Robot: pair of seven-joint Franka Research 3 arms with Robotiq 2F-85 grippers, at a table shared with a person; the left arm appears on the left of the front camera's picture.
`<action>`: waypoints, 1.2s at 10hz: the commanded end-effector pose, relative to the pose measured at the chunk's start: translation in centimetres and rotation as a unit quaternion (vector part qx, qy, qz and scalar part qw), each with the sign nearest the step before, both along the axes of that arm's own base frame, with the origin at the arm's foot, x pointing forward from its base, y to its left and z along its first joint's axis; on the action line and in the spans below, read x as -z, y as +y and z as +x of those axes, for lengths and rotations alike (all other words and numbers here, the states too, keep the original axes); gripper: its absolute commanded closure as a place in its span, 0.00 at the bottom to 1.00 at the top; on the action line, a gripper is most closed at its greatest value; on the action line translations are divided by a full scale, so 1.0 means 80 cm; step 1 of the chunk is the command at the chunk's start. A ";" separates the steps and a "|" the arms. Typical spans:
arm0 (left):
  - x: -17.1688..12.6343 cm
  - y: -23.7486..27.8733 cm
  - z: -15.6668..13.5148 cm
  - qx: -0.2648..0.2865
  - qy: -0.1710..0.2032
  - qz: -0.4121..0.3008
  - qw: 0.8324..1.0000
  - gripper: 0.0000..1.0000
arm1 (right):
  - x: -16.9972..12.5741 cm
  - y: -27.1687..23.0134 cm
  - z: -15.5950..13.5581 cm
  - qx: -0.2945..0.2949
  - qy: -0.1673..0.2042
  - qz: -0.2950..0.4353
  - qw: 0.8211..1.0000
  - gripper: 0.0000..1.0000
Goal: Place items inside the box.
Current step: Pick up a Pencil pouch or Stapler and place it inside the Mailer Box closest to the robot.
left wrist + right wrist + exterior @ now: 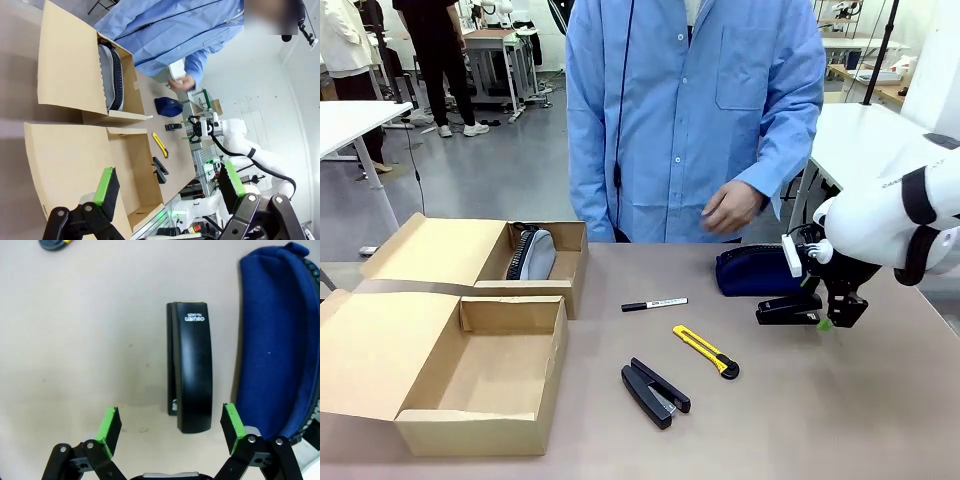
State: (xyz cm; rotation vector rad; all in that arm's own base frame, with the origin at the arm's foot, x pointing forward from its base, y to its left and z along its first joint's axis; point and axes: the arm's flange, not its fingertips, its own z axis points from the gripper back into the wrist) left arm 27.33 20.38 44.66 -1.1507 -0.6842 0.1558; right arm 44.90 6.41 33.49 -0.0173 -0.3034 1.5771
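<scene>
Right claw (171,421) splayed over one stapler (192,365)

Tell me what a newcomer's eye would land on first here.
The big open cardboard box at the left end of the table draws the eye first, with a grey pencil case in its far compartment. At the right, the right gripper hangs open over a black stapler that lies beside a navy pouch. A person in a light blue coat stands at the far side.
</scene>
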 end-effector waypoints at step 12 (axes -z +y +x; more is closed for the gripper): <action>0.000 -0.001 0.000 0.000 -0.015 -0.005 1.000 0.00 | -0.076 -0.324 -0.206 0.180 0.008 0.481 0.858 0.00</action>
